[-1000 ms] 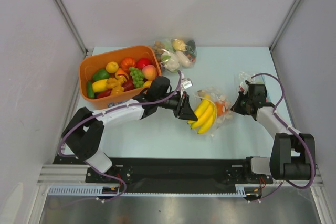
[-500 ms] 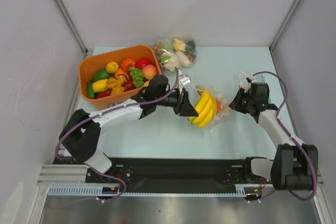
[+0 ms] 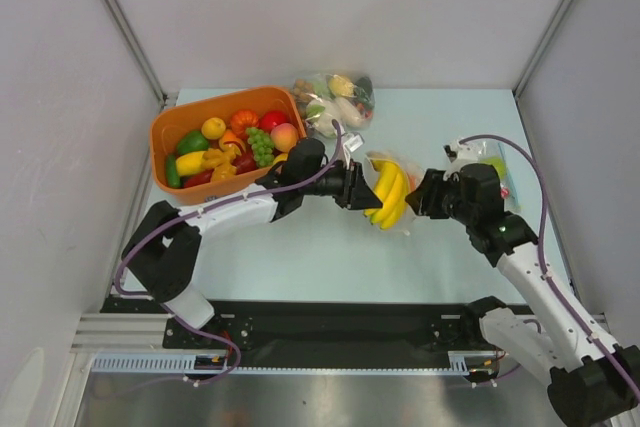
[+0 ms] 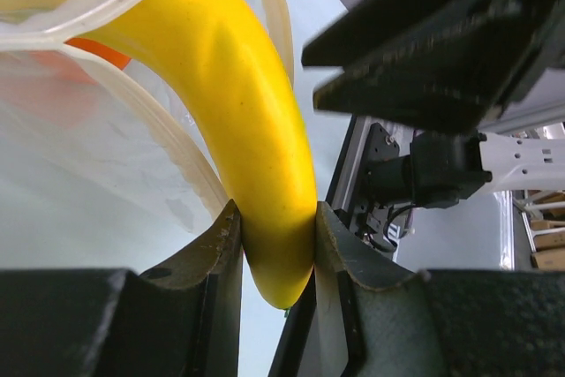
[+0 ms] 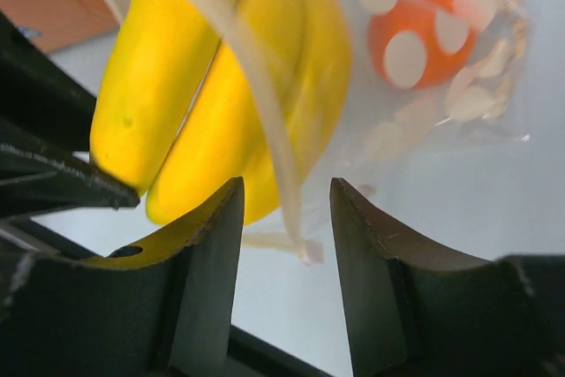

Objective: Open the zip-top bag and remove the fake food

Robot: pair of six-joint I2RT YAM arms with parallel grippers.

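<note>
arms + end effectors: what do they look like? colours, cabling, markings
Left arm and right arm match: white links, black joint housings, a loose purple cable along each. Left end effector and right end effector: black, two wedge-shaped fingers. No markings seen.

White-shelled left arm (image 3: 235,210) and right arm (image 3: 525,272), black joints, purple cables (image 3: 544,217) — matte black end effector fingers (image 4: 216,271)

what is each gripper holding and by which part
Left gripper pinches a banana by its tip. Right gripper is open at the bag rim, holding nothing.
</note>
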